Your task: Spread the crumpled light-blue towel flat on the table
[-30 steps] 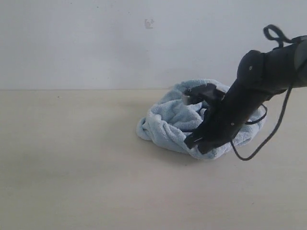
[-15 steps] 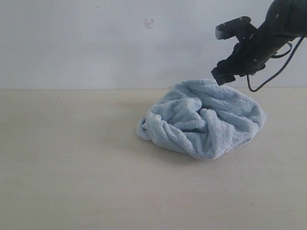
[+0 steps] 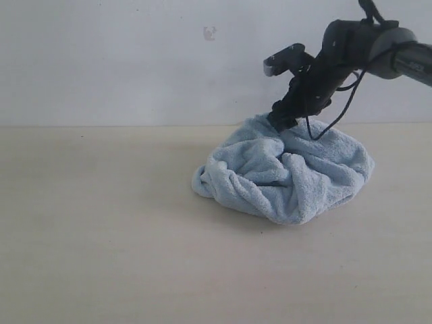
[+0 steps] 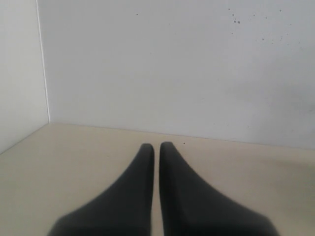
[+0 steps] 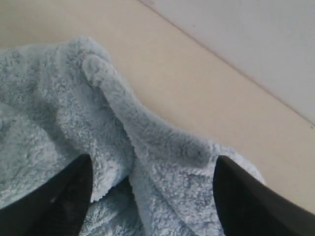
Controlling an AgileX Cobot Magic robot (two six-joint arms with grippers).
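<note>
Exterior view shows the towel lying in a crumpled heap on the table, none of it spread out. The right gripper is down at the heap's far top edge. Its wrist camera shows the jaws wide apart astride a raised ridge of the towel, gripping nothing. I'd say the step in hand is taking a first hold. The next move calls for closing on that ridge, better still on a hem, then lifting and drawing it away from the heap. The left gripper hangs well off from the towel, jaws all but together and empty; it will likely be wanted for a second corner.
</note>
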